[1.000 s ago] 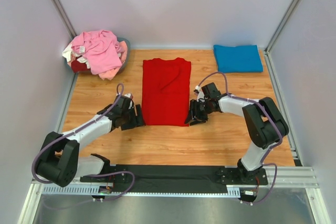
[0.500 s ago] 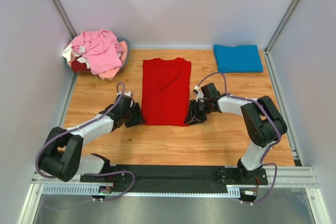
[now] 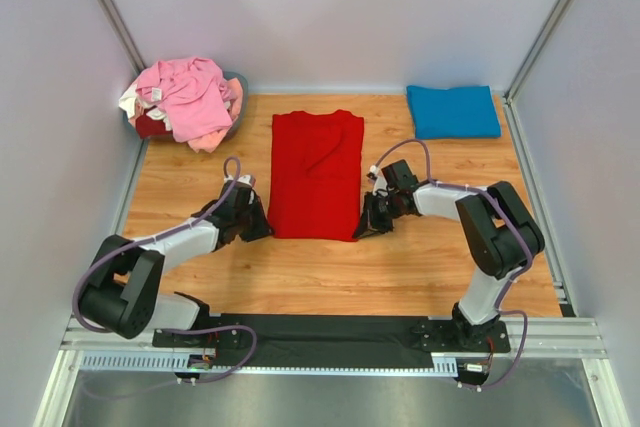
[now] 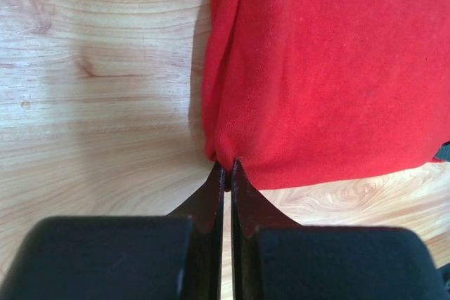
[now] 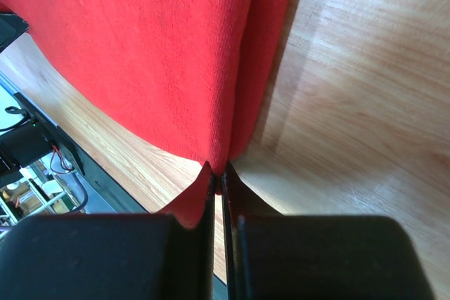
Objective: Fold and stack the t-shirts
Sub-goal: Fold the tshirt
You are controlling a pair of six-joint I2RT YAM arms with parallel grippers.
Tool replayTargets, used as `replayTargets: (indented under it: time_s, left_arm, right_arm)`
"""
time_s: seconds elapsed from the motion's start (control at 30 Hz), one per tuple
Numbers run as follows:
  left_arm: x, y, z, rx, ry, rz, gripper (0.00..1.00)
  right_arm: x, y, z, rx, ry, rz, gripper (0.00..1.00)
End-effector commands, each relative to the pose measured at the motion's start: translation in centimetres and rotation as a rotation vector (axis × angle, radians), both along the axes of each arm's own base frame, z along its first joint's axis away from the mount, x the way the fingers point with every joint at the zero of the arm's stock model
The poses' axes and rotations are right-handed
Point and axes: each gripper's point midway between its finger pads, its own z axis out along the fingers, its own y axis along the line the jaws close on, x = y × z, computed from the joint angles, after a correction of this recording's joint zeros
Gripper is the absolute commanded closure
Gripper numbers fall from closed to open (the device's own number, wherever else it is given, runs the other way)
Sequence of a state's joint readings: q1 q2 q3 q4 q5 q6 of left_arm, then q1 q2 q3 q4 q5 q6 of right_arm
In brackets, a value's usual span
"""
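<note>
A red t-shirt point(image 3: 316, 173) lies flat in a long folded strip in the middle of the table. My left gripper point(image 3: 267, 230) is shut on its near left corner point(image 4: 221, 149), with the cloth pinched between the fingertips point(image 4: 226, 173). My right gripper point(image 3: 357, 230) is shut on the near right corner point(image 5: 228, 147), its tips point(image 5: 216, 173) closed over the hem. A folded blue t-shirt point(image 3: 453, 111) rests at the far right. A heap of pink and cream t-shirts point(image 3: 185, 97) sits at the far left.
The pile at the far left lies in a grey basket point(image 3: 238, 85). White walls close in the table on three sides. A black mat point(image 3: 330, 332) covers the near edge between the arm bases. Bare wood point(image 3: 440, 267) shows near the right arm.
Both grippers slid inward to the red shirt's near corners and shut on the cloth. The shirt itself has not moved.
</note>
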State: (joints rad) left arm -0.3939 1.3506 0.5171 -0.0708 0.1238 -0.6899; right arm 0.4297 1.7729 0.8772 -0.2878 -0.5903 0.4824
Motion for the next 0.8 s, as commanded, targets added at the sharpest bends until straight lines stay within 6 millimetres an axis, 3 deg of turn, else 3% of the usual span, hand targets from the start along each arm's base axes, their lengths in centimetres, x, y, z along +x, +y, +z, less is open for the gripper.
replayTargets:
  time_s: [0.0,0.17,0.37,0.5,0.6,0.63,0.77]
  left_arm:
    - [-2.1,1.3,-1.4,0.070,0.076,-0.019,1.00]
    - [-3.7,0.9,1.1,0.099,0.042,-0.039,1.00]
    - [-8.0,0.3,2.8,0.109,0.076,-0.077,1.00]
    - [-10.2,-0.2,4.4,0.065,0.070,-0.091,1.00]
    - [-10.5,0.5,6.5,0.055,0.026,-0.066,1.00]
    - [-10.3,0.6,7.5,0.047,-0.004,-0.061,1.00]
    - [-9.6,1.2,10.7,0.084,-0.056,-0.064,1.00]
  right_arm:
    - [-0.8,-1.7,-1.6,-0.102,-0.019,-0.010,1.00]
    - [-1.9,-3.2,0.0,-0.144,-0.042,-0.057,1.00]
    - [-6.0,-4.0,1.5,-0.127,-0.027,-0.091,1.00]
    - [-8.5,-3.6,3.9,-0.098,-0.068,-0.100,1.00]
    - [-9.0,-3.6,5.6,-0.091,-0.092,-0.114,1.00]
    - [-8.3,-3.3,7.4,-0.063,-0.138,-0.124,1.00]
    - [-6.6,-4.0,10.9,-0.106,-0.232,-0.149,1.00]
